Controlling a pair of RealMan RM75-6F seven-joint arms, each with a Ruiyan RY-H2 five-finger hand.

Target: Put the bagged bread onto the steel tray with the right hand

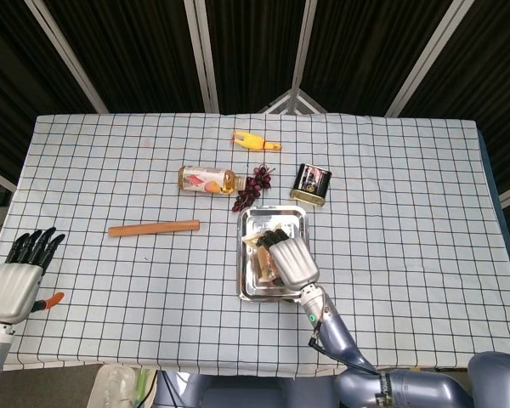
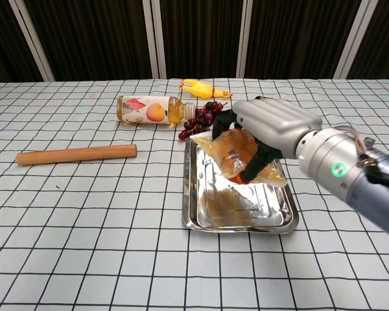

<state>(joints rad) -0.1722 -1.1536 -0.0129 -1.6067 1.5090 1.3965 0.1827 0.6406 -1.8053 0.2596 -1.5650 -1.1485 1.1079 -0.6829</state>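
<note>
Far left, over the bench's edge, the left hand (image 1: pixel 13 285) hangs with fingers spread, holding nothing. The right hand (image 2: pixel 267 129) grips the bagged bread (image 2: pixel 236 152) directly above the steel tray (image 2: pixel 198 217), not touching it; lowering straight down should land it.

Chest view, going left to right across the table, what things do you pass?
Wooden rolling pin → juice bottle lying on its side → bagged bread held by the right hand above the steel tray.
</note>
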